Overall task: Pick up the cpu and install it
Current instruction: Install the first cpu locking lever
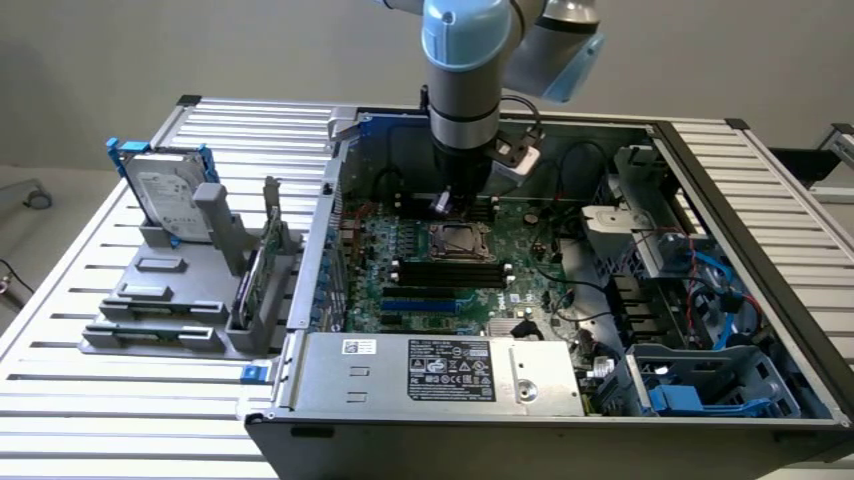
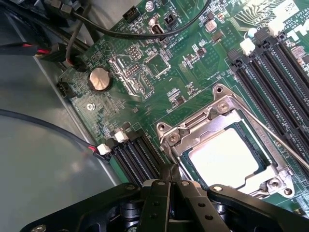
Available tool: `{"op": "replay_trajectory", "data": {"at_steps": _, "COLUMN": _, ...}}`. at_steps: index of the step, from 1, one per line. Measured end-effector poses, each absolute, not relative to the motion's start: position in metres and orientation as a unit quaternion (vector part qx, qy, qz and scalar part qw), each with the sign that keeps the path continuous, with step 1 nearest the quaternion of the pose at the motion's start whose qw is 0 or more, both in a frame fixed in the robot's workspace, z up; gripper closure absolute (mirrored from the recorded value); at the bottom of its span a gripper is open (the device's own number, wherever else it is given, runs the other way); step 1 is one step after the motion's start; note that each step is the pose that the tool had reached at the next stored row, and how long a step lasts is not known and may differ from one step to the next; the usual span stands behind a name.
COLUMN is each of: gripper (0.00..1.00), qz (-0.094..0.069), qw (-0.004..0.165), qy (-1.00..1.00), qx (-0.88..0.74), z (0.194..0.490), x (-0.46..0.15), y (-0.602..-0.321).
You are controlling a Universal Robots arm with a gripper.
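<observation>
The gripper (image 2: 170, 175) has its black fingers pressed together with nothing between them, and it hovers just above the near edge of the CPU socket (image 2: 227, 147). In the exterior view the gripper (image 1: 446, 204) hangs from the grey-and-blue arm (image 1: 467, 70) over the middle of the motherboard (image 1: 441, 265), just beyond the socket (image 1: 458, 240).

The cpu (image 2: 224, 157) lies flat inside the socket, its pale silvery top facing up, framed by the metal load plate and its corner screws. A thin metal lever (image 2: 270, 130) runs along one side of the socket. Black memory slots (image 2: 277, 72) run beside the socket on one side, and a second bank of slots (image 2: 133, 154) with white clips sits near the fingertips on the other. A round coin battery (image 2: 99, 79) sits further off on the green board, near black cables (image 2: 120, 31).

Outside the open computer case (image 1: 747, 250), on the exterior view's left, a grey holder (image 1: 180, 290) stands on the slatted table (image 1: 80, 400) and carries an upright hard drive (image 1: 171, 190) with a blue frame. The power supply (image 1: 441, 372) fills the case's near edge.
</observation>
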State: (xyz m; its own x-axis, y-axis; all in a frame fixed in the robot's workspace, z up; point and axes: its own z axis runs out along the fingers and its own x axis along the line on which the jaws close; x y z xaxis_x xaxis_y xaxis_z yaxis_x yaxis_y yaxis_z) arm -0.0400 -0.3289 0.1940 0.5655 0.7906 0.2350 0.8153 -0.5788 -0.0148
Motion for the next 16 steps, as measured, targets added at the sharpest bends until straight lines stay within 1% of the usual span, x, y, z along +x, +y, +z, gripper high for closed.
{"op": "replay_trajectory", "data": {"at_steps": 16, "gripper": 0.89, "qz": -0.099, "qw": 0.063, "qy": -0.457, "qx": -0.882, "z": 0.1941, "x": -0.0357, "y": -0.331}}
